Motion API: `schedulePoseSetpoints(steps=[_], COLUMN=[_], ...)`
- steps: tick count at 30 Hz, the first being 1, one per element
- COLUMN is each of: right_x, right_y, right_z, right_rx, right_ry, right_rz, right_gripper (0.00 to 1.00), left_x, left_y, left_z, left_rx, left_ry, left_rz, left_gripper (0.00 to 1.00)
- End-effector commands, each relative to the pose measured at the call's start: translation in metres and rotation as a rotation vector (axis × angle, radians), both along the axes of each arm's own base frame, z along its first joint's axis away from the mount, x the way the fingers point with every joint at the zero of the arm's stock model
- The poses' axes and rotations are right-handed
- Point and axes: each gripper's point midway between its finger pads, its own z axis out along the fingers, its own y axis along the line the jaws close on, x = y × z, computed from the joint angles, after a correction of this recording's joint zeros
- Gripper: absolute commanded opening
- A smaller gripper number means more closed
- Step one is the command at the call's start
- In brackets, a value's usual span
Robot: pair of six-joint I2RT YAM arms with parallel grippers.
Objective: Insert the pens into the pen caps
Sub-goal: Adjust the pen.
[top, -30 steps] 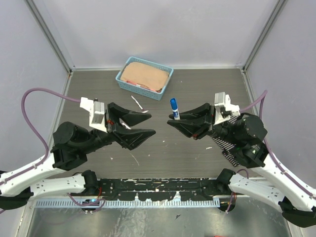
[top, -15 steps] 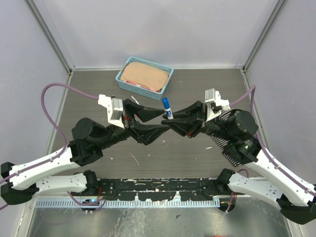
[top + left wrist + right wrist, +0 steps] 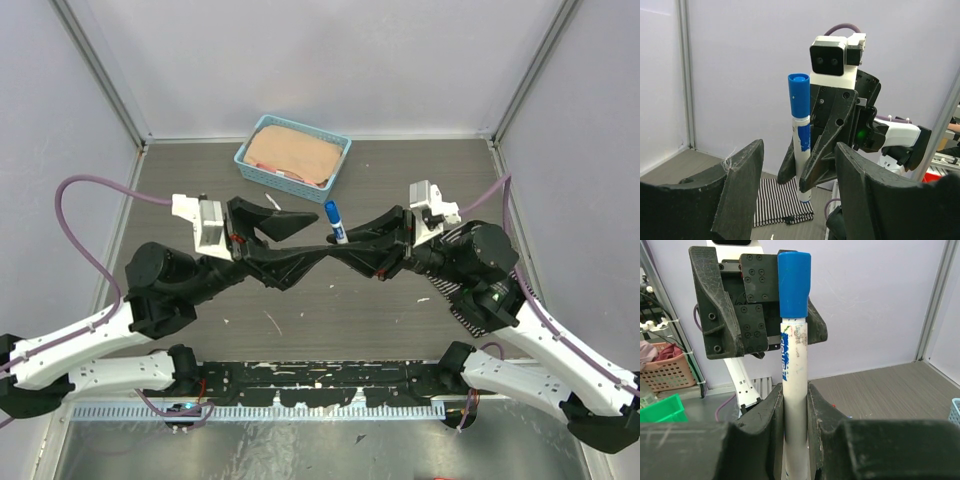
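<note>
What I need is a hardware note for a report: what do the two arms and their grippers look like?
The left arm and right arm have white shells and bulky black joints. The left gripper and right gripper are black, each with two wedge-shaped, scuffed fingers. A white camera box with a dark front sits on each wrist, fed by a purple cable.

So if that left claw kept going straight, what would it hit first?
Most likely the blue-capped pen, held upright in the right gripper; it stands right ahead of the left gripper, whose jaws are open.
</note>
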Motion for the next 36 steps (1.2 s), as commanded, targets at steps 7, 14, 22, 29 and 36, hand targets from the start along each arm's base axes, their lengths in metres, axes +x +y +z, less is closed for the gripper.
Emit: schedulePoseSetpoints(steps=[7,14,22,29,36], right_x=[-0.012,-0.012,-0.012,-0.005,-0.003], right_y=[0.005,0.005,0.004,0.0,-0.002], right_z=[0.022,0.021,0.022,0.003,-0.027], right_rx=[0.049,0.048,0.046,-0.028,-0.096], right_ry=[-0.046,-0.045,-0.046,-0.004,0.069], right_rz=[0.074,0.077,0.074,0.019,-0.001], right_gripper=[0.0,0.0,0.09,0.43,0.55], left_x=[0.004,0.004,0.003,0.001,0.0], left_y=[-0.015,-0.025,-0.022,-0.016,-0.011], left_z=[0.01,0.01,0.014,0.018,0.018], left_rx=[-0.012,-0.016,-0.014,0.014,0.03], left_ry=[-0.027,-0.012,0.008,-0.006,-0.008], left_rz=[-0.004,-0.029,-0.029,-0.022,-0.019], left_gripper=[0.55,0.23,0.0,0.0,0.0])
